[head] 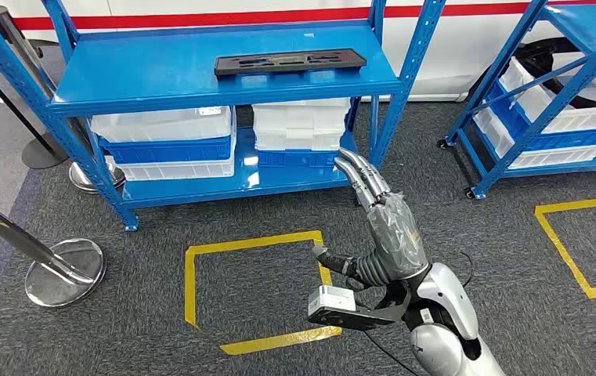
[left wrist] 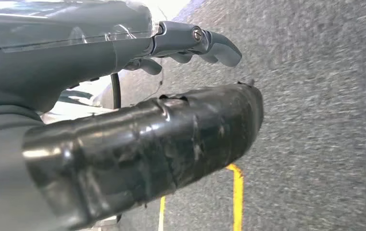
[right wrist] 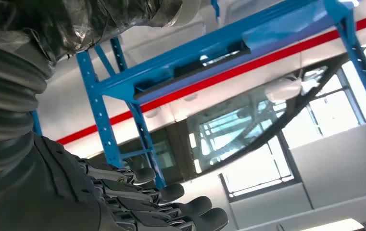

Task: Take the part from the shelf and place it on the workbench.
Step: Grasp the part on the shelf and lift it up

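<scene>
Now the part point(head: 290, 62) lies on the top shelf point(head: 161, 78), near that shelf's front edge and towards its right end, its long axis running along the shelf from left to right. It sits above and beyond my right hand point(head: 384, 227), whose fingers point(head: 357, 172) are stretched out, apart from the thumb, holding nothing, and pointing at the lower shelf's front edge. So the reach has to go up and forward, I judge. My left hand point(left wrist: 123, 96) hangs over the carpet with fingers loosely curled and nothing in them, so the right is nearer. The part looks like a flat, dark, long plate with cut-outs; from the right wrist view point(right wrist: 195, 67) it shows edge-on, thin.
</scene>
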`<state>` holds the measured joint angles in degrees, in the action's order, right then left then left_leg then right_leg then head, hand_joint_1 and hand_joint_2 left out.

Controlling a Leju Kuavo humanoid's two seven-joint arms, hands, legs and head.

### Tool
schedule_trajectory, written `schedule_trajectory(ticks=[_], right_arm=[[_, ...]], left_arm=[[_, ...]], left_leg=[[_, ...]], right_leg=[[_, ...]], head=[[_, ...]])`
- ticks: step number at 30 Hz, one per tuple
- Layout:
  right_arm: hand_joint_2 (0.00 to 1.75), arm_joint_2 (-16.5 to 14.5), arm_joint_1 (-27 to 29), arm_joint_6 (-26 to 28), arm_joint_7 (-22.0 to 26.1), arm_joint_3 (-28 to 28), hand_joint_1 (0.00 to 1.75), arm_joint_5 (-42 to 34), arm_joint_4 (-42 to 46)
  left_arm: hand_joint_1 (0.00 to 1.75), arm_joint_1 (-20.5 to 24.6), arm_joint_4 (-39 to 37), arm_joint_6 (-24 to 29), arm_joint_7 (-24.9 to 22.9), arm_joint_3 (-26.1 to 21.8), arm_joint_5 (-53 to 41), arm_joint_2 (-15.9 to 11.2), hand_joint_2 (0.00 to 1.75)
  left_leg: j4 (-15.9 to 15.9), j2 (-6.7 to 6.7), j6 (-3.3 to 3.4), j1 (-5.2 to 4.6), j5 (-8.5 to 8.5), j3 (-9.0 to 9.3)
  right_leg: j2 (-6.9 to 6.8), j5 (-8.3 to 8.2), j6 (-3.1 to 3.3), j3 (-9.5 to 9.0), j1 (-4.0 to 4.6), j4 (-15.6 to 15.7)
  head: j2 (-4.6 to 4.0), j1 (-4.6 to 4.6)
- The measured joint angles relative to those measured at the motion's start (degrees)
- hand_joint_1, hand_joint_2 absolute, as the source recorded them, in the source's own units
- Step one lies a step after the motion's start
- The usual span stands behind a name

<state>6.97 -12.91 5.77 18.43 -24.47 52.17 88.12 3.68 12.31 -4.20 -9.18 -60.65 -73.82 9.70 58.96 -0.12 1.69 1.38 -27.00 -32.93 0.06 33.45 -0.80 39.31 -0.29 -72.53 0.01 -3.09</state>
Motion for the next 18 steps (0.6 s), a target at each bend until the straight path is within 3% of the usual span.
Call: schedule_trajectory(ticks=[3,4,6,7,8,10,13,14,16,17,18], right_arm=[[1.75,0.00,-0.17,1.11,-2.35,-0.11,0.00,3.40,-0.58],[1.75,0.00,-0.42,1.91,-3.85,-0.27,0.00,6.03,-0.97],[1.75,0.00,-1.33,3.51,-6.73,-0.74,0.00,12.12,-1.96],[1.75,0.00,-1.90,4.31,-8.02,-1.06,0.00,15.23,-2.59],[1.75,-0.01,-2.45,4.94,-8.91,-1.43,0.00,17.67,-3.20],[1.75,-0.04,-3.25,5.77,-10.05,-2.24,0.00,20.79,-4.34],[1.75,-0.19,-3.96,6.12,-10.48,-3.09,0.00,21.94,-5.50],[1.75,-0.30,-4.20,6.20,-10.47,-3.29,0.00,21.93,-5.79],[1.75,-0.51,-4.52,6.29,-10.33,-3.61,0.00,21.70,-6.38],[1.75,-0.59,-4.54,6.29,-10.25,-3.74,0.00,21.54,-6.64],[1.75,-0.62,-4.53,6.29,-10.19,-3.83,0.00,21.39,-6.90]], left_arm=[[0.00,-0.02,0.00,0.00,0.00,-0.01,-0.05,-0.01,0.00],[0.00,-0.03,0.00,0.00,0.00,-0.01,-0.11,-0.01,0.00],[0.00,-0.02,-0.01,0.00,0.00,-0.01,-0.30,0.04,0.00],[0.00,0.02,-0.01,0.00,0.00,-0.01,-0.42,0.09,0.00],[0.00,0.05,-0.02,0.00,0.00,-0.01,-0.51,0.13,0.00],[0.00,0.13,-0.02,0.00,0.00,-0.02,-0.68,0.19,0.00],[0.00,0.32,-0.02,-0.02,0.02,-0.02,-0.95,0.28,0.00],[0.00,0.36,-0.02,-0.03,0.03,-0.02,-1.02,0.31,0.00],[0.00,0.32,-0.02,-0.04,0.05,-0.02,-1.11,0.29,0.00],[0.00,0.25,-0.02,-0.04,0.07,-0.02,-1.13,0.26,0.00],[0.00,0.16,-0.02,-0.04,0.07,-0.02,-1.14,0.22,0.00]], left_leg=[[0.01,-0.05,-0.02,-0.03,-0.24,0.25],[0.02,-0.10,-0.11,-0.03,-0.41,0.51],[-0.03,-0.18,-0.36,-0.01,-0.84,1.20],[-0.06,-0.19,-0.58,-0.03,-1.03,1.41],[-0.11,-0.17,-0.83,-0.01,-1.16,1.49],[-0.39,-0.08,-1.46,0.03,-1.29,1.53],[0.73,0.02,-2.25,-0.03,-2.23,1.36],[2.93,0.02,-2.36,-0.08,-3.29,0.32],[9.92,0.00,-2.54,-0.07,-6.02,-3.60],[13.08,0.01,-2.64,-0.08,-6.79,-5.64],[14.65,0.01,-2.73,-0.08,-6.51,-6.96]], right_leg=[[-0.02,-0.65,-0.16,2.29,-0.23,-2.92],[-0.02,-2.39,-0.08,1.91,-0.31,-1.41],[-0.02,-6.76,0.48,-1.32,-0.22,6.02],[-0.05,-8.05,0.87,-2.88,0.01,9.50],[-0.08,-8.48,1.23,-3.93,0.28,11.69],[-0.07,-8.02,1.77,-4.47,0.72,12.83],[-0.06,-8.08,2.62,-5.75,0.27,14.31],[-0.13,-8.06,2.93,-6.27,0.13,14.79],[-0.26,-7.64,3.42,-6.88,0.31,14.97],[-0.25,-7.37,3.52,-7.10,0.39,14.93],[-0.20,-7.03,3.53,-7.40,0.44,14.86]], head=[[-0.01,0.01],[-0.01,0.01],[-0.01,0.00],[-0.01,0.01],[-0.01,0.03],[-0.01,0.07],[-0.01,0.04],[-0.01,0.03],[-0.01,0.02],[-0.01,0.02],[-0.01,0.02]])
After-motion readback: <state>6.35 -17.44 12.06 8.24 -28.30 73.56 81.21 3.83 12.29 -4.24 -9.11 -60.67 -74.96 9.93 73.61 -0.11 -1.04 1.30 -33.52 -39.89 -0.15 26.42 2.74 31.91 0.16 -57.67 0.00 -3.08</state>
